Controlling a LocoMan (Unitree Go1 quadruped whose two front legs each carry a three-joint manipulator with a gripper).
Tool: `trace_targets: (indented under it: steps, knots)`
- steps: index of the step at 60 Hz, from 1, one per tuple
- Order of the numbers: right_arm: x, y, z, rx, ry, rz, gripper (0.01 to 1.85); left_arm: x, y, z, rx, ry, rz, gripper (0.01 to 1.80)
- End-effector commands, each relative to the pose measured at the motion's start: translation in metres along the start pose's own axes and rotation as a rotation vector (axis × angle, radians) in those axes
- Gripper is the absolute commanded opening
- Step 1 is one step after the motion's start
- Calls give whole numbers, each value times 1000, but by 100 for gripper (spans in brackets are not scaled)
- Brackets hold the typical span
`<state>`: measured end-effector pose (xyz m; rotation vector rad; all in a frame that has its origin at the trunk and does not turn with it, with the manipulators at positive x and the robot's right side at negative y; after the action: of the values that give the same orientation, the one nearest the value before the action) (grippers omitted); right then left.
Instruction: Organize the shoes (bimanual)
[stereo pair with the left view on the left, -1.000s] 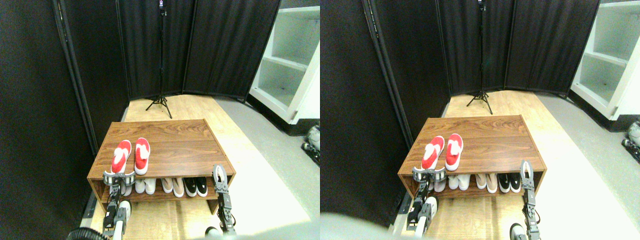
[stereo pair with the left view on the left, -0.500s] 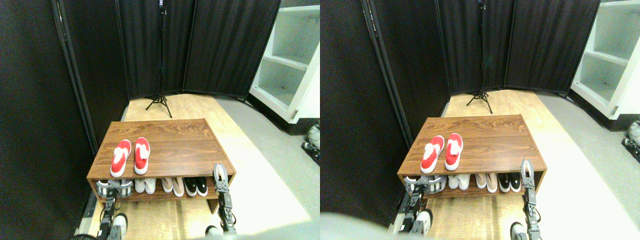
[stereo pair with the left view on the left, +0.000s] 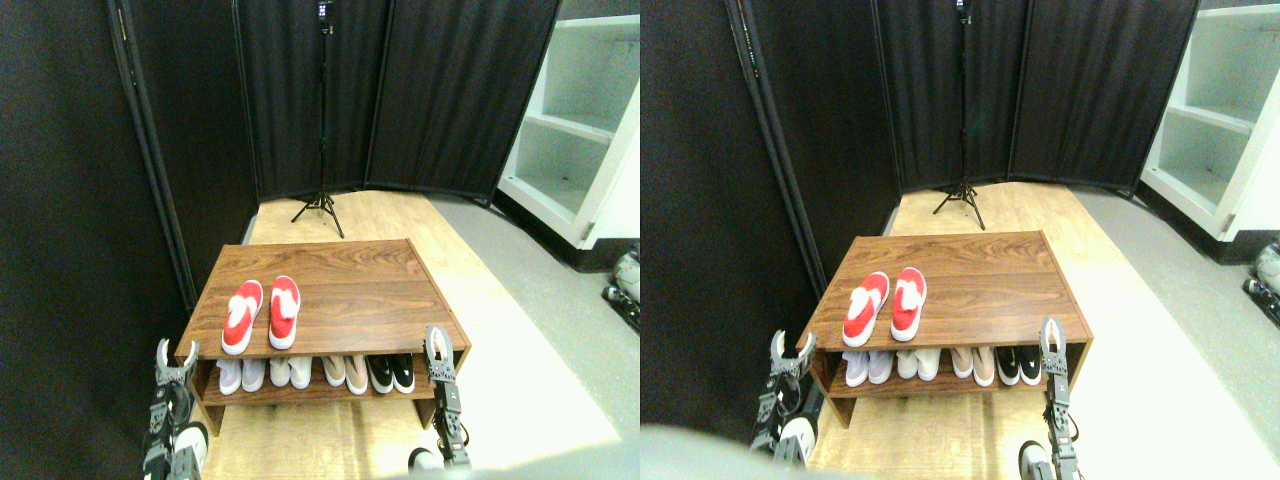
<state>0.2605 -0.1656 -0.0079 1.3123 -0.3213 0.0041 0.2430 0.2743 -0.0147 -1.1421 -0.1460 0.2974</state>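
Two red shoes (stereo pair with the left view on the left: 261, 313) with white lining lie side by side on the left part of the wooden rack's top (stereo pair with the left view on the left: 350, 290), toes pointing away from me. My left gripper (stereo pair with the left view on the left: 176, 357) stands open and empty off the rack's front left corner, below and left of the shoes. My right gripper (stereo pair with the left view on the left: 438, 343) is raised at the rack's front right corner, holding nothing.
The lower shelf (stereo pair with the left view on the left: 320, 392) holds white, beige and black pairs in a row. Black curtain panels (stereo pair with the left view on the left: 100, 200) close off the left and back. A tripod (stereo pair with the left view on the left: 320, 205) stands behind the rack. A white shelving unit (stereo pair with the left view on the left: 580, 130) is at the right.
My left gripper has swung left from the left end of the lower shelf, off the rack's corner. The shoes and my right gripper stay where they were.
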Motion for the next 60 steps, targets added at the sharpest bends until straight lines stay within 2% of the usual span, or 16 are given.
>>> trace_targets:
  steps: [1,3,8,10,15,18,21,28,31,37,45,60]
  knots:
    - [1,7,0,8,-6,38,1,12,-3,8,56,-77,-58,1]
    - [1,7,0,20,-6,36,1,20,-4,9,97,-111,-80,1]
    - [1,7,0,17,-8,34,1,33,-5,9,177,-109,-100,1]
    - [1,7,1,20,-5,37,1,41,-5,7,255,-100,-141,1]
    - [0,7,1,52,2,31,1,53,-8,0,237,-86,-107,1]
    - [0,8,2,41,4,37,1,60,-11,-8,282,-87,-105,1]
    - [1,8,2,65,10,32,1,67,-14,-16,330,-63,-96,1]
    - [0,7,3,8,-5,48,1,78,-13,-28,277,-54,-49,1]
    - [1,6,3,37,2,50,1,82,-12,-35,283,-21,-38,1]
    - [2,6,4,43,-6,42,1,84,-10,-44,266,11,-2,1]
    - [4,5,4,38,-11,42,2,85,-9,-58,238,23,11,1]
    - [7,5,3,47,-20,43,1,81,-11,-85,160,103,60,1]
